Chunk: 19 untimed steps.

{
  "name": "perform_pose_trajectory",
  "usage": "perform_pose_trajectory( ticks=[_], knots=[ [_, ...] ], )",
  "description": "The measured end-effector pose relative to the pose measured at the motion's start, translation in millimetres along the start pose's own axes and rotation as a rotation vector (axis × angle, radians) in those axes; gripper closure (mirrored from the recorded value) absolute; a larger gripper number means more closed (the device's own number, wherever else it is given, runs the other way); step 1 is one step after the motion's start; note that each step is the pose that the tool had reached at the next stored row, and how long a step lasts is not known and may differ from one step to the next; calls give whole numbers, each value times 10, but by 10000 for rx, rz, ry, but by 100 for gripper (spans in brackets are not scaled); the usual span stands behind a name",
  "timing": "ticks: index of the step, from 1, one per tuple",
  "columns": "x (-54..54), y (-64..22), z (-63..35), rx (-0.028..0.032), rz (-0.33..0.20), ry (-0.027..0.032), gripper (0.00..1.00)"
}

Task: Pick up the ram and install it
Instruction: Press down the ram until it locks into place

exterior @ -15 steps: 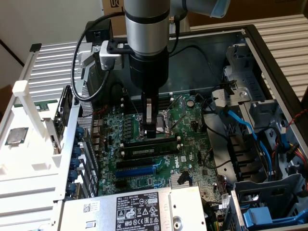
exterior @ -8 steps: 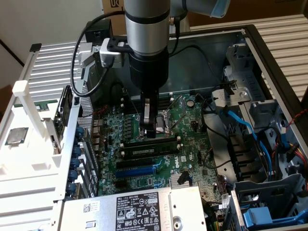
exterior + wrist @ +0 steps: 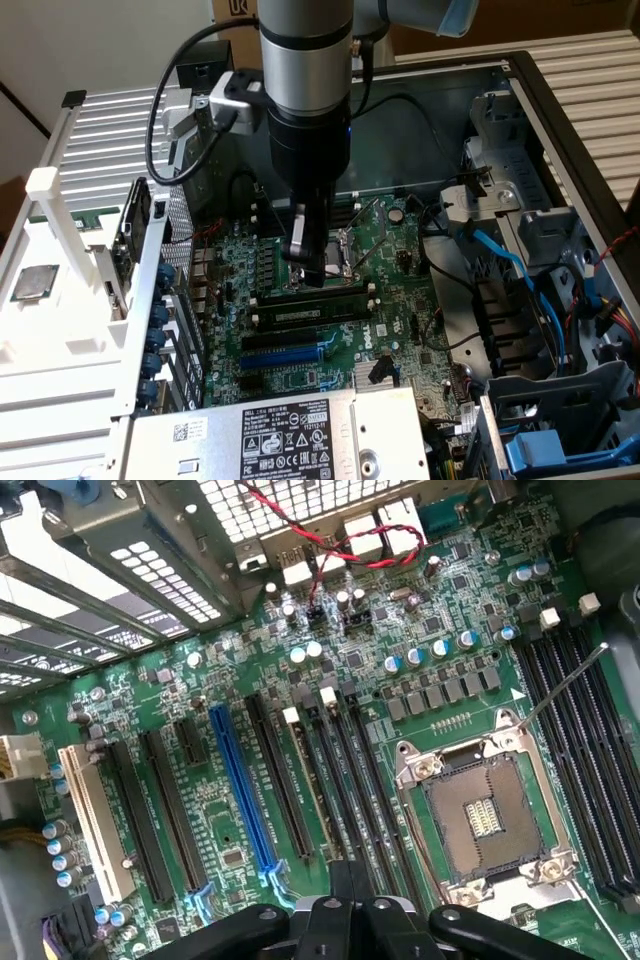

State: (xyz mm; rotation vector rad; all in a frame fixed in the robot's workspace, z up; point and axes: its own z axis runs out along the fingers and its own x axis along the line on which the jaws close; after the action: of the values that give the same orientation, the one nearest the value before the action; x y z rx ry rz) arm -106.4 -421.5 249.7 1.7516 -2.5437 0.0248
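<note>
Inside an open computer case lies the green motherboard [image 3: 400, 300]. My gripper [image 3: 306, 262] hangs on the arm over the board, its fingers shut together with nothing seen between them, just beside the open CPU socket [image 3: 490, 815]. The ram [image 3: 312, 310], a long dark stick with black chips, sits upright in one of the black memory slots, just in front of the fingertips and apart from them. In the wrist view the gripper [image 3: 350, 885] points down at those slots, where the ram [image 3: 315, 790] shows edge-on next to a white end clip [image 3: 291, 716].
A long blue expansion slot [image 3: 290, 352] runs parallel to the memory slots. A power supply with a label [image 3: 290, 435] stands at the front. Blue cables [image 3: 520, 270] and drive cages fill the exterior view's right. Red wires [image 3: 330, 540] cross near the rear ports.
</note>
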Motion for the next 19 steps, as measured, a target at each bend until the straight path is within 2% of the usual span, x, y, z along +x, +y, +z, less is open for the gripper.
perform_pose_trajectory(
  ticks=[3, 4, 11, 17, 19],
  knots=[
    [0, 0, 1, 6, 448, 9, 90],
    [-1, 0, 0, 14, 789, 22, 90],
    [-1, 0, 1, 46, 1559, 64, 90],
    [-1, 0, 1, 114, 2169, 125, 90],
    [-1, 0, 0, 158, 2464, 152, 90]
  ],
)
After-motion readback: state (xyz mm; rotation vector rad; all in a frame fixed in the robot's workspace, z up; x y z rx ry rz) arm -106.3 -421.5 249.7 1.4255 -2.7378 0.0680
